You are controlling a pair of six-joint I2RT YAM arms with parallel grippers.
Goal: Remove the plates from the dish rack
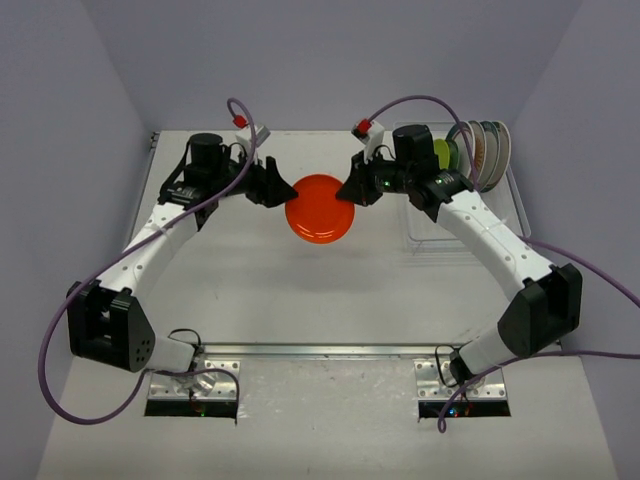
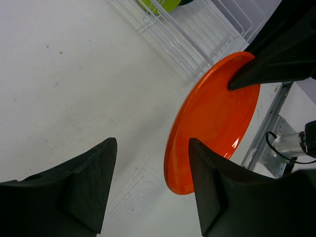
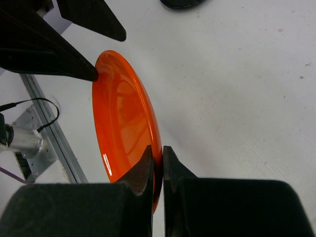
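- The orange plate (image 1: 319, 208) hung on edge at the centre of the top view, over the white table (image 1: 240, 290), with a pincer at each side.
- The right pincer (image 3: 157, 158) was clamped on the plate's near rim at the bottom of its wrist view, one finger on each face.
- The left pincer (image 2: 152, 143) stood apart. The plate's rim was in the gap, beside the right-hand finger and not pinched.
- At the upper left of the right wrist view, one left fingertip touched the far rim.
- The dish rack (image 1: 512, 205) sat at the upper right, well apart from the orange plate, with upright plates (image 1: 485, 150) in it.
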